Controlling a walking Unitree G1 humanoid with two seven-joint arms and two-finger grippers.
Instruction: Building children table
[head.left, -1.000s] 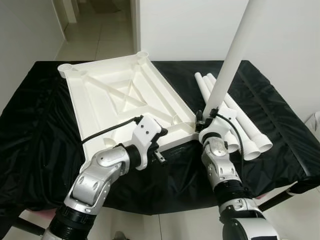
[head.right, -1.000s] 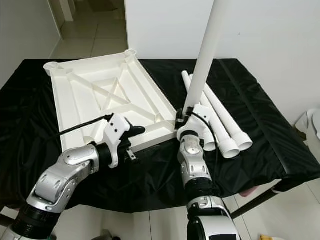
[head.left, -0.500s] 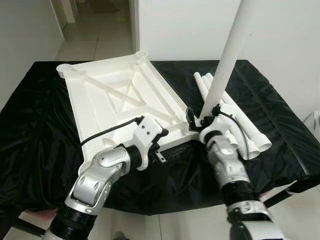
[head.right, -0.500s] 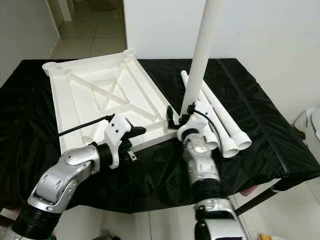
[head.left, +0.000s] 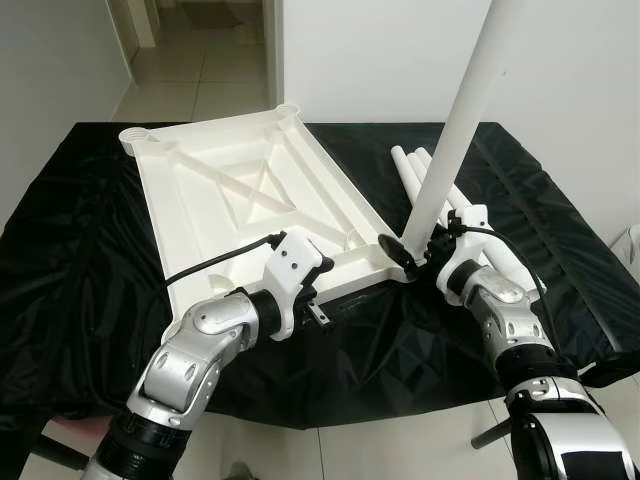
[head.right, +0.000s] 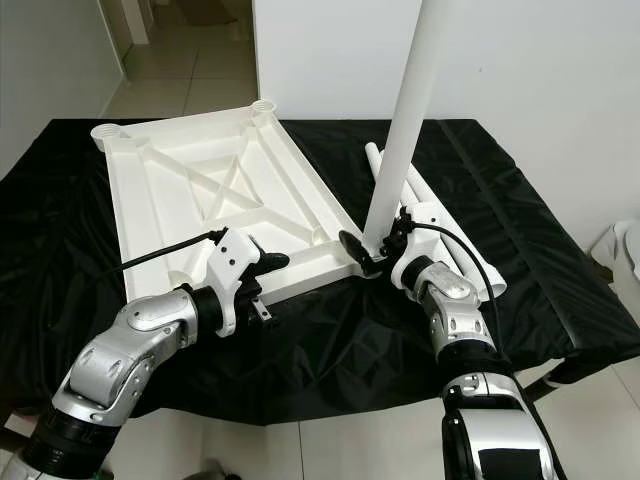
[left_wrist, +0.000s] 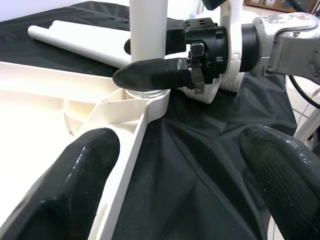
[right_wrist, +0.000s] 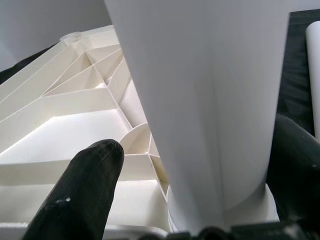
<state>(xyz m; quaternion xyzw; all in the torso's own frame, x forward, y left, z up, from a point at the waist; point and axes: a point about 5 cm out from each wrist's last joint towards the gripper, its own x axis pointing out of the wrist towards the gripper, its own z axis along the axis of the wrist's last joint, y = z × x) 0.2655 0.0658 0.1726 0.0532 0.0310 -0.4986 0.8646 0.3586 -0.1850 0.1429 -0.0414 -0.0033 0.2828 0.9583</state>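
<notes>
Black cloth (head.left: 80, 260), glossy and creased, covers the work table. On it lies the white plastic tabletop (head.left: 240, 210), underside up: rectangular, ribbed with diagonal braces, round sockets at its corners. It sits left of centre, reaching from the far left to the near middle.

White tubular leg (head.left: 455, 130), smooth and round, stands tilted in the near right corner socket (left_wrist: 145, 95). Spare legs (head.right: 425, 215) lie side by side on the cloth to the right, flared at their near ends.

Right gripper (head.right: 375, 245) is at the base of the standing leg, its black rubbery fingers (right_wrist: 82, 195) spread either side of the tube; whether they press it I cannot tell. Left gripper (left_wrist: 180, 170) hovers wide open over the tabletop's near edge, holding nothing.

Versus 1.0 s ago: right forearm has swung out to the right; the leg's lean is little changed. Left arm is unchanged.
</notes>
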